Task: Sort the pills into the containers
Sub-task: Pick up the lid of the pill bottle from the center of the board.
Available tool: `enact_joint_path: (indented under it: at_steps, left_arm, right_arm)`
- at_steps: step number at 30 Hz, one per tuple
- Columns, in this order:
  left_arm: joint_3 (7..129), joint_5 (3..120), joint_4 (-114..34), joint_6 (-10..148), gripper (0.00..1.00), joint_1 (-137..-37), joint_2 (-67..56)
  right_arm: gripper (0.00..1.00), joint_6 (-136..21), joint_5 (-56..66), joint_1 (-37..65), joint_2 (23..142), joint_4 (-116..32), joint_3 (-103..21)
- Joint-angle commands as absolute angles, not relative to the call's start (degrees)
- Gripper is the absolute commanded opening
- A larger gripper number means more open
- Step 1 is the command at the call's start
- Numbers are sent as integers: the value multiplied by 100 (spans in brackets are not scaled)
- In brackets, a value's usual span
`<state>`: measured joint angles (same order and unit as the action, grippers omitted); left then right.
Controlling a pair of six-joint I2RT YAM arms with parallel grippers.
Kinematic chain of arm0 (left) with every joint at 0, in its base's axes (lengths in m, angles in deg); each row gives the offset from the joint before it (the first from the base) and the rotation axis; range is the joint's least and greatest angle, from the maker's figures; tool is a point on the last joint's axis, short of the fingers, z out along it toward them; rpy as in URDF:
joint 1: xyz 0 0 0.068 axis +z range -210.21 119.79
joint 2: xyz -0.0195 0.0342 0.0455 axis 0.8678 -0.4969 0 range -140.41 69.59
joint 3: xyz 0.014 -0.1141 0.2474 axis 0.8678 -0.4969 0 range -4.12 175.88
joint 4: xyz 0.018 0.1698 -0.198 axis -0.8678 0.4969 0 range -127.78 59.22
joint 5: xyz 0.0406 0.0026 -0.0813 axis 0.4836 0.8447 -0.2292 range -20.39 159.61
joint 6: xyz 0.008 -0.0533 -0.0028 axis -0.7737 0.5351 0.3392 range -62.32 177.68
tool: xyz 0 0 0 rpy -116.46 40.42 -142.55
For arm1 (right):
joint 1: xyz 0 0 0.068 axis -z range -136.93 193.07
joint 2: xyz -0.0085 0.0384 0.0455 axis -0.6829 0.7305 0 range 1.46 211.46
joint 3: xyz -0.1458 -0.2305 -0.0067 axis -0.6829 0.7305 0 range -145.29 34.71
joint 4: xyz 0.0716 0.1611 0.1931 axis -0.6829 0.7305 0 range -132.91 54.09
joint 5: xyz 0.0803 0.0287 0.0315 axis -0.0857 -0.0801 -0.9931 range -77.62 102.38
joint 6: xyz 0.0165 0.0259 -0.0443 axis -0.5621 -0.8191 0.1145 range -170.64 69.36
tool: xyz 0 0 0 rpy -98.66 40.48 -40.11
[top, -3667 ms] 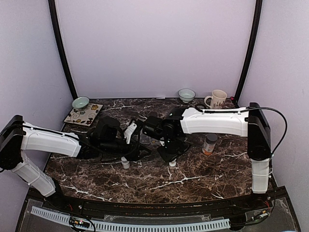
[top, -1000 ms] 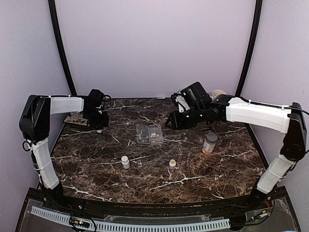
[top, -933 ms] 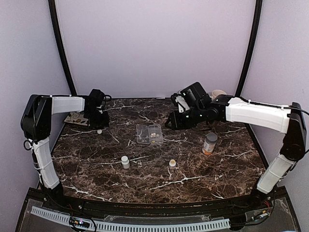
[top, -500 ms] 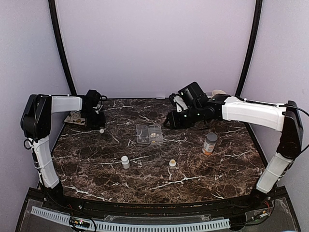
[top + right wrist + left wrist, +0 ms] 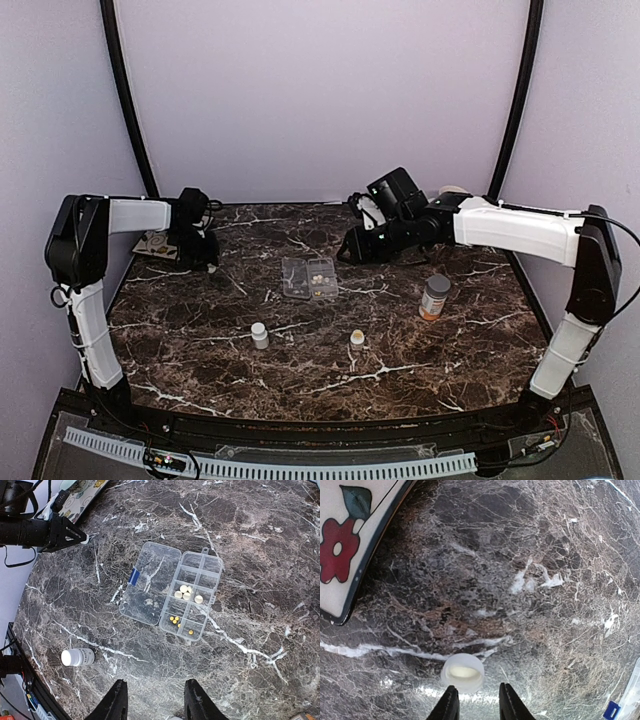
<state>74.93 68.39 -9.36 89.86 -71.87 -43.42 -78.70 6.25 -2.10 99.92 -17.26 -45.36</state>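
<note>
— Counting the bottles, what do you get?
— Three; two small white bottles (image 5: pixel 259 335) low in the middle of the top view; one orange bottle (image 5: pixel 434 297) at right; also one loose white cap (image 5: pixel 463 672).
— And the pill box (image 5: pixel 150 582)?
— One, mid-frame, lid laid open leftward; five cream pills (image 5: pixel 184 592) lie in its middle compartments (image 5: pixel 200 575); a few smaller yellow pills (image 5: pixel 174 620) sit in the lower ones.
— Grippers?
— At the bottom edge of its view, the left gripper (image 5: pixel 477 709) is narrowly parted, holding nothing; the cap lies just beyond its tips, a flowered plate (image 5: pixel 340 545) upper left; the right gripper (image 5: pixel 156 701) is parted wider, empty, above the table.
</note>
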Motion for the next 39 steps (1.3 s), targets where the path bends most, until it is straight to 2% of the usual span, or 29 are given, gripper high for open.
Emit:
enact_joint_path:
  at_steps: [1,29,33,37,39]
  left_arm:
    - [7622,6844,-805,8934,30,-7163,-4380]
    - [8079,7108,-384,8613,29,-7152,-4772]
    - [8087,7137,-350,8568,25,-7149,-4800]
    - [8119,7158,-297,8513,11,-7154,-4839]
    - [8132,7155,-251,8494,7,-7150,-4865]
  right_arm:
    - [41,-7791,496,-156,10102,-1883,-4727]
    - [41,-7771,405,-52,10125,-1983,-4686]
    - [41,-7775,375,-33,10144,-2013,-4681]
    - [41,-7774,342,-16,10170,-2039,-4684]
    - [41,-7771,334,2,10181,-2052,-4688]
